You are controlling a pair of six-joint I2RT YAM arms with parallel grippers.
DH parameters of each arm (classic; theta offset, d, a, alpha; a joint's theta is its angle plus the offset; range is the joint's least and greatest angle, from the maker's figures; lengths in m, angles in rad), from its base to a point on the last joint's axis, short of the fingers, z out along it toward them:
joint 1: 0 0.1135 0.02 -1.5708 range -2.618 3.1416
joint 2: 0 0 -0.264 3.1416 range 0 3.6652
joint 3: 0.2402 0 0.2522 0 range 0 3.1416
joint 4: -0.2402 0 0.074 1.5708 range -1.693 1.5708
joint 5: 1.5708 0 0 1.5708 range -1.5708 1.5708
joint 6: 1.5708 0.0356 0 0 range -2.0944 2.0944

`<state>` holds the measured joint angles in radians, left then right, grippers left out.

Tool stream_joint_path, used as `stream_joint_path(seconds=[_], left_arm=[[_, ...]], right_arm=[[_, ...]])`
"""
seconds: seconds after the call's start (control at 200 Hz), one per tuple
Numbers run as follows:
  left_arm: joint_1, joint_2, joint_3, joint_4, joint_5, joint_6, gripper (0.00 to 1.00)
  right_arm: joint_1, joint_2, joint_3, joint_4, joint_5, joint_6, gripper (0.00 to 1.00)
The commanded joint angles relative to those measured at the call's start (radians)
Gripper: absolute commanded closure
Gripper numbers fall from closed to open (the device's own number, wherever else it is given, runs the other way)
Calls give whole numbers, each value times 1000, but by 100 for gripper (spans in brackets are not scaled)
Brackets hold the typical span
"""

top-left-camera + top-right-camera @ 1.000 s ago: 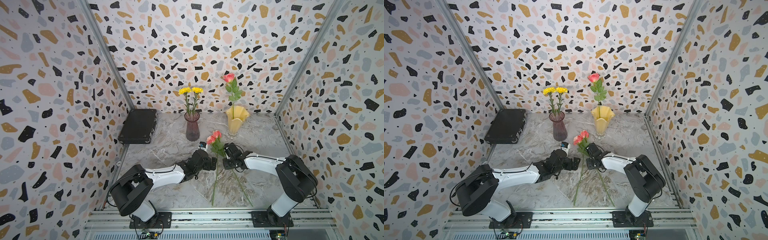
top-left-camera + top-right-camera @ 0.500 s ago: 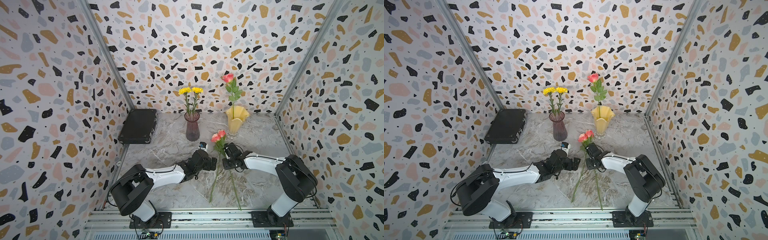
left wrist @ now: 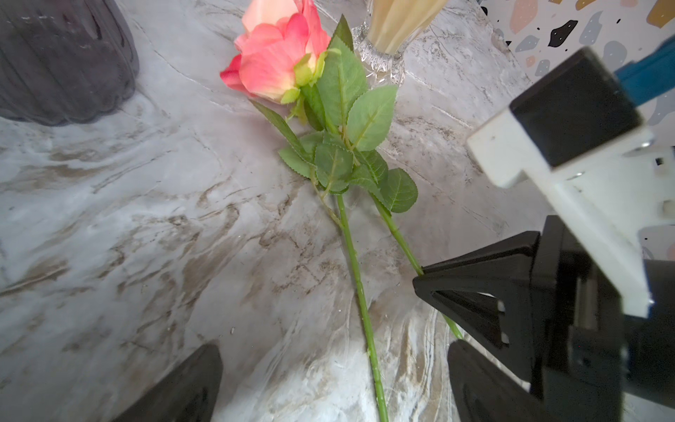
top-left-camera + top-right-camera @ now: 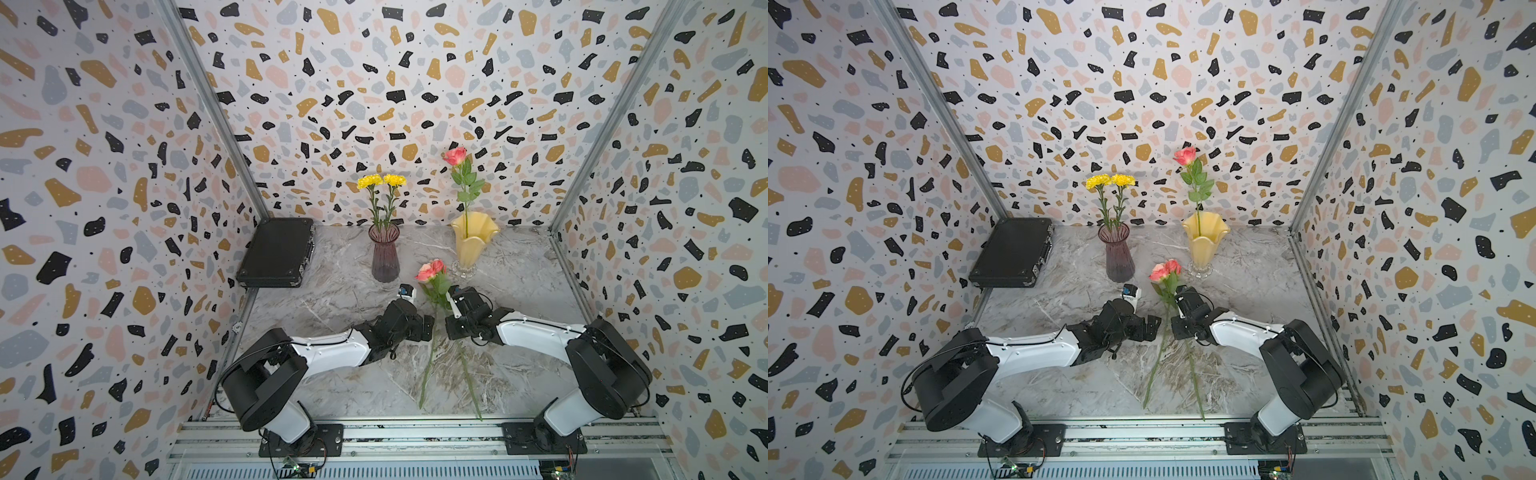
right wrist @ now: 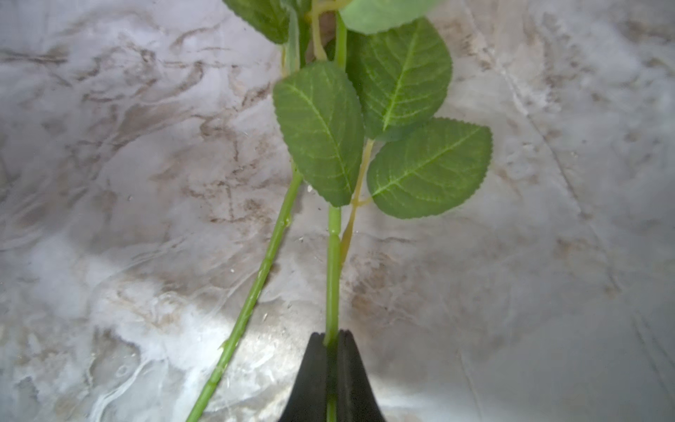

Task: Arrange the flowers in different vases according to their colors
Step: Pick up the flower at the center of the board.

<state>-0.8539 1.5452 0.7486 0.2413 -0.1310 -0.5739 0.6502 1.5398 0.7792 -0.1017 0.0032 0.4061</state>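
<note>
Landmark: yellow vase [image 4: 473,245], wavy rim and clear foot, upright on the marble table [image 4: 519,291] close to the back wall.
Rose already placed: standing rose [image 4: 455,156], pink, upright with its stem inside the yellow vase.
Second vessel: purple vase [image 4: 385,257], ribbed, upright, beside the yellow vase on the left arm's side and apart from it.
Yellow blooms: yellow flowers [image 4: 381,180], two, stems down in the purple vase.
Right tool: right gripper [image 5: 331,338], jaws pinched tight on the stem of the held rose [image 5: 333,255], just below the leaves.
Held rose, place: bloom just in front of the yellow vase's foot, and the stem runs away from the vase toward the arm bases. Whether it is clear of the table cannot be told.
Left tool: left gripper [image 3: 332,350], jaws spread wide and gripping nothing.
Last rose: loose rose [image 3: 359,292], lying on the table, bloom beside the held rose's near the yellow vase's foot. Its stem passes between the left jaws and touches neither.
Other item: black case [image 4: 276,253], flat and closed, well apart from the yellow vase, beyond the purple vase.
</note>
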Motion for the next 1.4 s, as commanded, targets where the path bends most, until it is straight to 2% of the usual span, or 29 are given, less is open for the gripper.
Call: stream_joint_path(seconds=[0.0, 0.426, 0.996, 1.096, 1.262, 1.392], left_arm=[[1, 0, 18, 39, 5, -9, 1], [2, -7, 9, 41, -19, -17, 0], [1, 31, 51, -8, -11, -15, 1], [1, 50, 64, -11, -16, -45, 1], [1, 134, 133, -28, 107, -12, 0], [0, 162, 167, -46, 160, 34, 1]], right_arm=[[2, -81, -36, 95, -29, -19, 100], [2, -319, -227, 322, -3, -18, 100], [1, -630, -424, 416, 339, 21, 100], [1, -669, -456, 442, 387, 27, 100], [0, -675, -469, 463, 391, 36, 100], [0, -680, -460, 444, 392, 32, 100]])
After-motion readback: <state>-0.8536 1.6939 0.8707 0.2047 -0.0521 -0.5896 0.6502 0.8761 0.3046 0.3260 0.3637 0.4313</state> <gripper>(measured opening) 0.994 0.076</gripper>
